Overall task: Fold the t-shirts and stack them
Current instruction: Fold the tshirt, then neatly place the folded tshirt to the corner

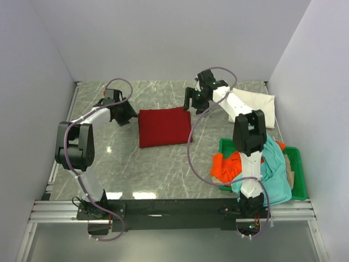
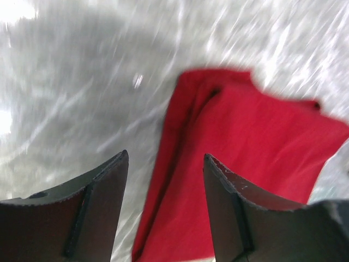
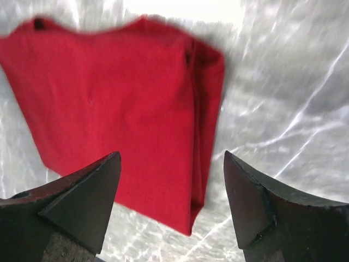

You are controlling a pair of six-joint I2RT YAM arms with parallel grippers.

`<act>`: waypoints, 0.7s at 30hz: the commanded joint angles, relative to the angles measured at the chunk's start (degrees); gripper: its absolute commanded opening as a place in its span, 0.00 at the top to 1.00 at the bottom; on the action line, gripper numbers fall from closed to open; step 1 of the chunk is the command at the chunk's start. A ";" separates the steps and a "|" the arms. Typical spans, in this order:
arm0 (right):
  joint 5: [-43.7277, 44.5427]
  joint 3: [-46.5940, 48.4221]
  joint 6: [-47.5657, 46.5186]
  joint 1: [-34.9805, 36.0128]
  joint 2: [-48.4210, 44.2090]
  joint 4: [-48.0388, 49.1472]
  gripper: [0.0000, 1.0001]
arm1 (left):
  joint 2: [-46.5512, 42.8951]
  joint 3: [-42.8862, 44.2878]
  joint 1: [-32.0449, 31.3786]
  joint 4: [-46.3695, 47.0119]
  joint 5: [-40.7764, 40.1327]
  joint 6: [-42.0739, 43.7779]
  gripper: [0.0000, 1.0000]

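Observation:
The dark red t-shirt (image 1: pixel 162 126) lies folded into a rectangle in the middle of the marble table. It also shows in the left wrist view (image 2: pixel 245 164) and the right wrist view (image 3: pixel 120 125). My left gripper (image 1: pixel 126 115) is open and empty, just left of the shirt's far left corner. My right gripper (image 1: pixel 192 101) is open and empty, above the shirt's far right corner. The white t-shirt (image 1: pixel 255 101) lies folded at the back right. The orange t-shirt (image 1: pixel 226 165) and the teal t-shirt (image 1: pixel 275 174) lie crumpled over the green tray.
The green plastic tray (image 1: pixel 297 170) sits at the right front, partly covered by the shirts and my right arm. White walls close in the table at the left, back and right. A metal rail runs along the near edge.

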 commanded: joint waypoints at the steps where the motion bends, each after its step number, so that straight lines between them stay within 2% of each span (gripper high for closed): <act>1: -6.24 -9.33 -1.57 -0.98 -8.34 7.93 0.18 | -4.32 -4.43 -0.17 3.52 3.95 1.86 0.37; 10: -15.73 -26.40 -0.43 -2.48 -12.92 18.40 0.18 | -3.81 -9.80 -0.17 9.67 10.99 4.05 0.37; 21: -17.93 -30.55 -0.52 -3.79 -11.43 22.44 0.19 | -0.38 -10.59 -0.17 11.52 11.79 6.08 0.42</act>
